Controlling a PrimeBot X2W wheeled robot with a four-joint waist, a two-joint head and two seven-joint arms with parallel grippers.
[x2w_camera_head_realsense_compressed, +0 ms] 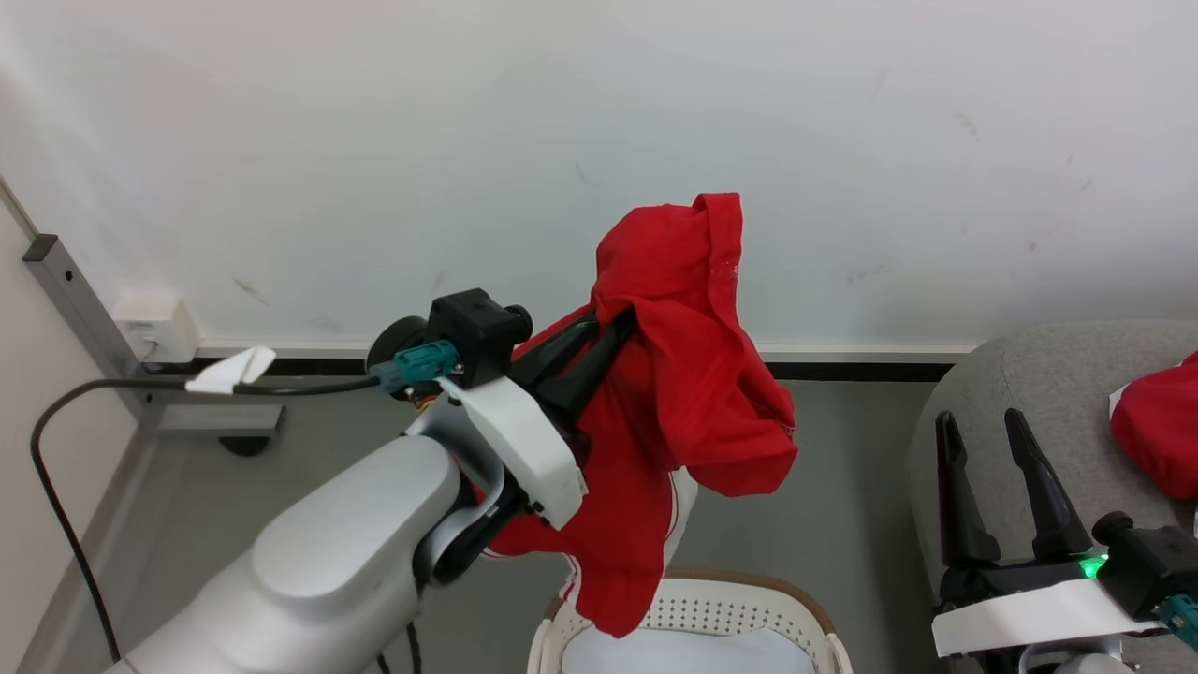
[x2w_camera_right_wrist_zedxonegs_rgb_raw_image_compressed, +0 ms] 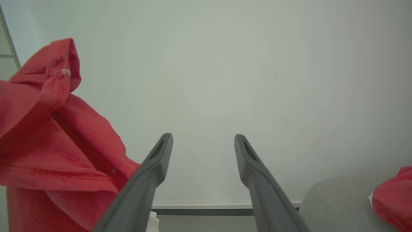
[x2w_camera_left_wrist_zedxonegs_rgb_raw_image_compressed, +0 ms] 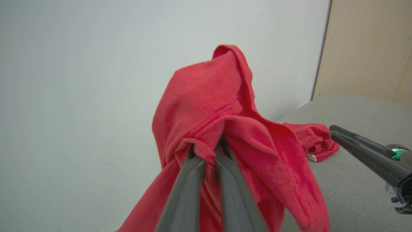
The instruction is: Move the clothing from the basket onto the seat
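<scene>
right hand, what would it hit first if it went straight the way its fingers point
Probably the white wall; nothing shows between it and the right hand. The red garment hangs off to its left, though depth is unclear.

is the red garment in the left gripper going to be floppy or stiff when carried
Probably very floppy: the bright red soft fabric garment folds over the shut left gripper and hangs in loose drapes toward the cream-white perforated plastic basket. Likely light, since one narrow pinch holds it all up. Its low hem may swing or drag in transit.
</scene>
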